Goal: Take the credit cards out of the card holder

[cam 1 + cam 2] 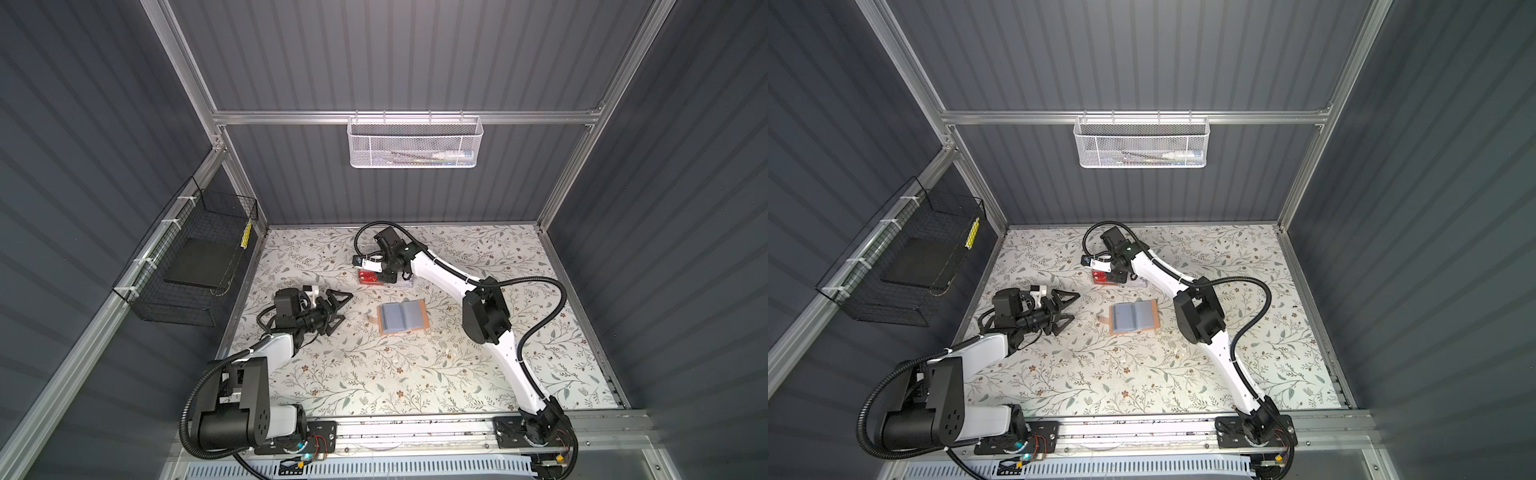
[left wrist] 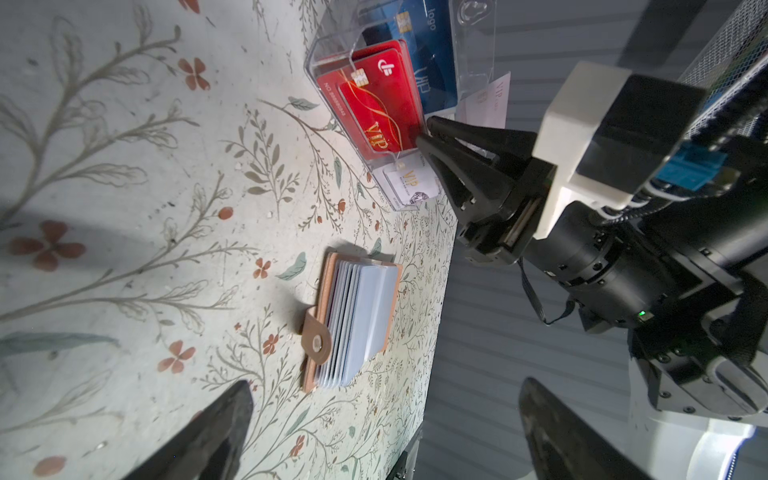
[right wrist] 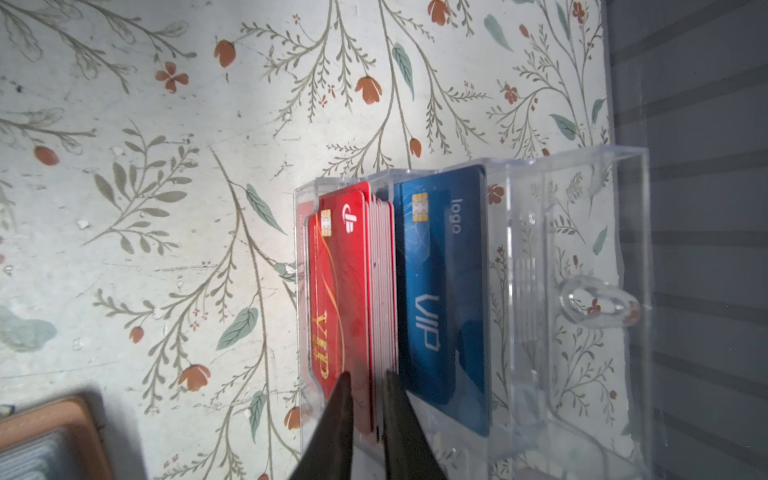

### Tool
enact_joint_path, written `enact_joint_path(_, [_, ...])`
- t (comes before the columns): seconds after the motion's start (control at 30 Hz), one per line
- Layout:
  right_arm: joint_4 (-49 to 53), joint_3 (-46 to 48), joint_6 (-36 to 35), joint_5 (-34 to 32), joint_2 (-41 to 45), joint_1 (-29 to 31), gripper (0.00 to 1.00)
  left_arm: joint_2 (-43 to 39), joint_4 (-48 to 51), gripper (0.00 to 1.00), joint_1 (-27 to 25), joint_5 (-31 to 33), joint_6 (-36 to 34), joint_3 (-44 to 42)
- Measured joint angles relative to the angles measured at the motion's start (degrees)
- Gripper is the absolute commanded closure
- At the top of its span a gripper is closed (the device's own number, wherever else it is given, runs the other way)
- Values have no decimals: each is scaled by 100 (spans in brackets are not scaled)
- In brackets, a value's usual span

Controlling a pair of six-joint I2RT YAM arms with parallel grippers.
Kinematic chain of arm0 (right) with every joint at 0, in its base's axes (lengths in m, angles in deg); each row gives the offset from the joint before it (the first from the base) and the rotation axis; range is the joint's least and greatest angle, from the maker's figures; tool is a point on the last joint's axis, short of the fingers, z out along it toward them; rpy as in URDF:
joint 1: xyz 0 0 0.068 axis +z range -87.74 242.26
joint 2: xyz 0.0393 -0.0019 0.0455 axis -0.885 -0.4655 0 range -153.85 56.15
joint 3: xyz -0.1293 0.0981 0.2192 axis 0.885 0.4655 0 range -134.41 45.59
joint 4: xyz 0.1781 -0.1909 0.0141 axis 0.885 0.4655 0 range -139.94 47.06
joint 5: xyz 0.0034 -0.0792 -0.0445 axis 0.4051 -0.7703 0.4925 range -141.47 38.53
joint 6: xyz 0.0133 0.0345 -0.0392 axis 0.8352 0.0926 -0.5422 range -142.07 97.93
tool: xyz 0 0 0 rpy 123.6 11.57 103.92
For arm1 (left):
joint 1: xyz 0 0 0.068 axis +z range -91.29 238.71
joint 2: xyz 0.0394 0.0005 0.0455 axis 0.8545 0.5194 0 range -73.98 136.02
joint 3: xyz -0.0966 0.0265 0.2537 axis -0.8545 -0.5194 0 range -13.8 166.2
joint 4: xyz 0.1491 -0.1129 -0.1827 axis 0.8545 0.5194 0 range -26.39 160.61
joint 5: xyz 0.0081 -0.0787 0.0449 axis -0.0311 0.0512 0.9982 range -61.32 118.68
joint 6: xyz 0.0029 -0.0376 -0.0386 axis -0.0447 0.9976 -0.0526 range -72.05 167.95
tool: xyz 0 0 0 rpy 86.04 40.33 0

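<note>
Dark grey ribbed walls point(image 1: 415, 54) close the cell on three sides, held by a frame of aluminium bars point(image 1: 291, 117). On the back bar hangs a white mesh basket point(image 1: 374, 153). On the left wall is fixed a black wire basket point(image 1: 183, 307) with a dark flat slab point(image 1: 199, 262) inside. The bench point(image 1: 374, 374) has a pale cover printed with leaves and small flowers, brightly lit.
</note>
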Motion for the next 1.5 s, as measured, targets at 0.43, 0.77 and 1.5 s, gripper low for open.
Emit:
enact_joint_path(0.43, [-96, 127, 164, -9, 33, 26, 79, -17, 7, 0, 0, 2, 0, -2])
enact_joint_path(0.77, [-645, 1497, 737, 138, 1331, 26, 63, -343, 573, 0, 0, 177, -369, 33])
enact_joint_path(1.5, [-3713, 8352, 3825, -1558, 7777, -621, 1, -2022, 1998, 0, 0, 4011, -2728, 883])
